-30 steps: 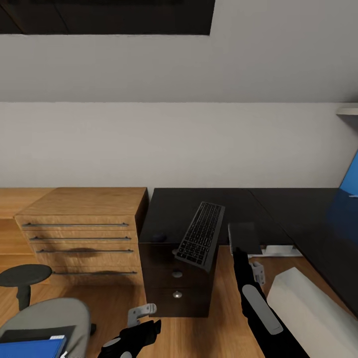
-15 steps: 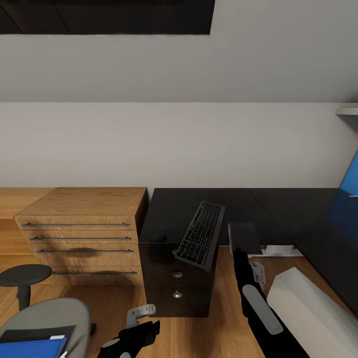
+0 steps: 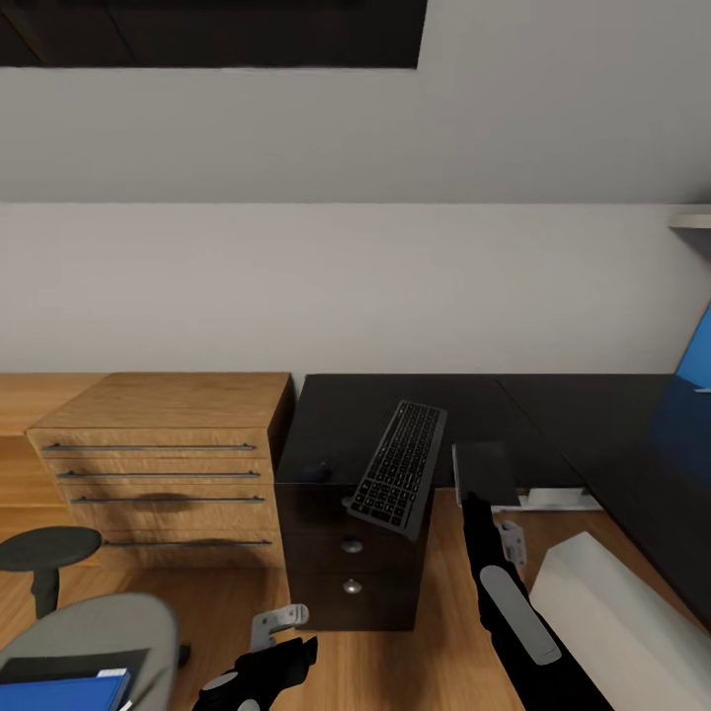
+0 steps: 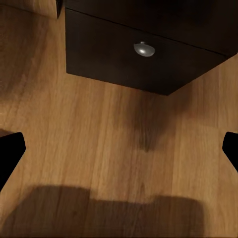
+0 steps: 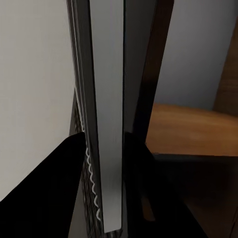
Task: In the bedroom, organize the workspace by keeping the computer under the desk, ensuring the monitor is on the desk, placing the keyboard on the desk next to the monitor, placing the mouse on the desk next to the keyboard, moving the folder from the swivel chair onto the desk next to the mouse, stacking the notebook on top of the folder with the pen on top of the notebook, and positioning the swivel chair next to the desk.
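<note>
Nothing among the objects has shifted over the past second; only the camera has drifted a touch. From the left, the swivel chair (image 3: 94, 632) carries the blue folder (image 3: 64, 689) on its seat. The left gripper (image 3: 281, 632) hangs over the wood floor with fingers spread wide and empty. The keyboard (image 3: 398, 466) is tilted above the desk (image 3: 341, 415) front edge, long axis running toward the wall; a separate thin dark object is clamped edge-on between the right gripper (image 5: 106, 163) fingers. The mouse (image 3: 316, 472) sits on the desk beside the keyboard. No lettering is legible.
</note>
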Motion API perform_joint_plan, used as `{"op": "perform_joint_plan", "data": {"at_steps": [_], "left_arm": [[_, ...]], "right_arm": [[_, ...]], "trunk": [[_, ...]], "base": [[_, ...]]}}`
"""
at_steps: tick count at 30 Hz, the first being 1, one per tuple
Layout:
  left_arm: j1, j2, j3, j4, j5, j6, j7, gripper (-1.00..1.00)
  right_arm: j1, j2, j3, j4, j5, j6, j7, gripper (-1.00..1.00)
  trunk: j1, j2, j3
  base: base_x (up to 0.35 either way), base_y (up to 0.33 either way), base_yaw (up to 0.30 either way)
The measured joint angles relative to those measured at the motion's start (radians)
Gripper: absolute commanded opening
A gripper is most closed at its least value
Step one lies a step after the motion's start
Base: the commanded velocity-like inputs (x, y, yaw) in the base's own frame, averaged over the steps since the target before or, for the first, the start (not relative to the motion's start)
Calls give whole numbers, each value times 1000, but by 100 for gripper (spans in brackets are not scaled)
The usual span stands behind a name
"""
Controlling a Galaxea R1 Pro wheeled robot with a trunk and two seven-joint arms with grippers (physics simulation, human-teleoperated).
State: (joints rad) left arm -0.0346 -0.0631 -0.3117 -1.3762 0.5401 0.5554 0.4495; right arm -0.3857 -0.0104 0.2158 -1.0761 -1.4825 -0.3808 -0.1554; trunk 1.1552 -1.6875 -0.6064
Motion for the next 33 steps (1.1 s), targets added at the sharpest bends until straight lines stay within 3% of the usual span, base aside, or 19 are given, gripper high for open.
{"op": "perform_joint_plan", "data": {"at_steps": [11, 17, 33], "left_arm": [[0, 3, 0, 1, -6, 0, 11, 100], [0, 4, 0, 1, -6, 0, 12, 100], [0, 5, 2, 2, -6, 0, 10, 100]], "right_arm": [[0, -4, -3, 37, 1, 2, 3, -100], [0, -5, -23, 41, 2, 3, 2, -100], [0, -5, -35, 42, 3, 6, 1, -100]], "trunk": [[0, 0, 0], [0, 0, 0], [0, 0, 0]], "base": [[101, 0, 0], [130, -14, 0], [15, -3, 0]]}}
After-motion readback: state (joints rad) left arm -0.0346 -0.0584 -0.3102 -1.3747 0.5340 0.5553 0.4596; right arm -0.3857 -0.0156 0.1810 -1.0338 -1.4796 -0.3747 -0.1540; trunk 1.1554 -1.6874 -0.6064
